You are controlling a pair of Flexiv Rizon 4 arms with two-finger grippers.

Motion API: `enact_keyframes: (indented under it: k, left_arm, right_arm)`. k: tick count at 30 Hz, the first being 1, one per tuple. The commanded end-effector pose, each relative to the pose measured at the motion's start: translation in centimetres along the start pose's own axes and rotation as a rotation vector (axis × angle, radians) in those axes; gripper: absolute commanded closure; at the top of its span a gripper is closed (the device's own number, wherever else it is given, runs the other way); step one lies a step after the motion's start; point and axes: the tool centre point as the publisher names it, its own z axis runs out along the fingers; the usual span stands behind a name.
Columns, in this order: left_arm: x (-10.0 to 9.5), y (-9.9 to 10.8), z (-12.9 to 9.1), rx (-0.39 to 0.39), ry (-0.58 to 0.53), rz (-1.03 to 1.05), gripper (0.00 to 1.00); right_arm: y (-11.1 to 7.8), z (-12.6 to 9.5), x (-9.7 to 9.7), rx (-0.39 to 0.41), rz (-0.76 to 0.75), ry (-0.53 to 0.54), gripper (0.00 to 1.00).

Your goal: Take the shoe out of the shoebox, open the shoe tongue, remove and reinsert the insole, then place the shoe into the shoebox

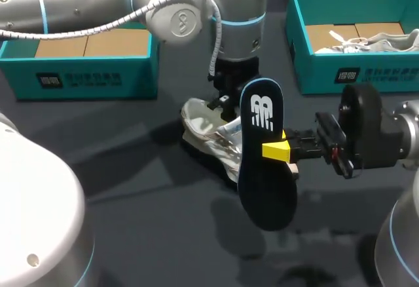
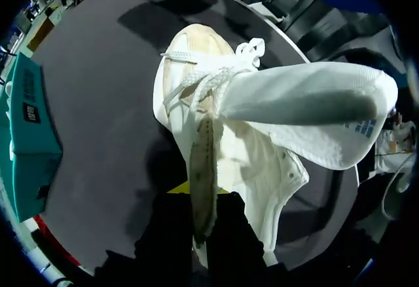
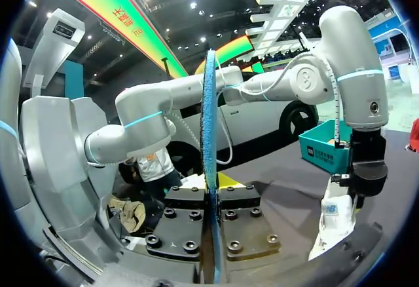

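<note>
A white lace-up shoe (image 1: 208, 128) lies on the dark table, toe away from my left gripper (image 1: 226, 105). In the left wrist view the left gripper (image 2: 203, 192) is shut on a thin, soiled edge of the shoe (image 2: 196, 57) at its opening. A white fabric flap with blue print, the tongue by its look (image 2: 308, 107), stands up beside the laces. My right gripper (image 1: 281, 150) is shut on the dark blue insole (image 1: 262, 156) and holds it in the air just right of the shoe. In the right wrist view the insole (image 3: 210, 136) shows edge-on between the right gripper (image 3: 213, 192) fingers.
A teal shoebox (image 1: 78, 77) with a cardboard lining stands at the back left. Another teal box (image 1: 327, 71) at the back right holds a second white shoe (image 1: 376, 41). Bare dark table surface (image 1: 150, 221) lies in front of the shoe.
</note>
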Motion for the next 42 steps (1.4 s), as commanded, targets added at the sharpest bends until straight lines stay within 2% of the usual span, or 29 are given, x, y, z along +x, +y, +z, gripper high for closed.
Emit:
enact_keyframes:
  k: [1, 8, 14, 25, 42]
  left_arm:
    - [0.1, 0.0, -0.6, -0.086, -0.010, 0.423, 1.00]
    - [0.0, -0.5, -0.7, -0.164, -0.056, 0.686, 1.00]
    - [-0.2, -0.7, -0.1, -0.166, -0.038, 0.786, 1.00]
    - [-1.3, -0.4, 1.1, -0.147, 0.002, 0.861, 1.00]
    - [-3.1, -0.7, 4.5, -0.134, 0.061, 0.866, 1.00]
  right_arm:
    - [-0.1, 0.1, 0.1, -0.001, 0.001, -0.003, 1.00]
    - [-0.1, 0.1, 0.1, -0.001, 0.001, -0.003, 1.00]
    - [-0.1, 0.1, 0.1, -0.001, 0.001, -0.003, 1.00]
    - [-0.1, 0.1, 0.1, -0.001, 0.001, -0.003, 1.00]
    - [-0.1, 0.1, 0.1, -0.001, 0.001, -0.003, 1.00]
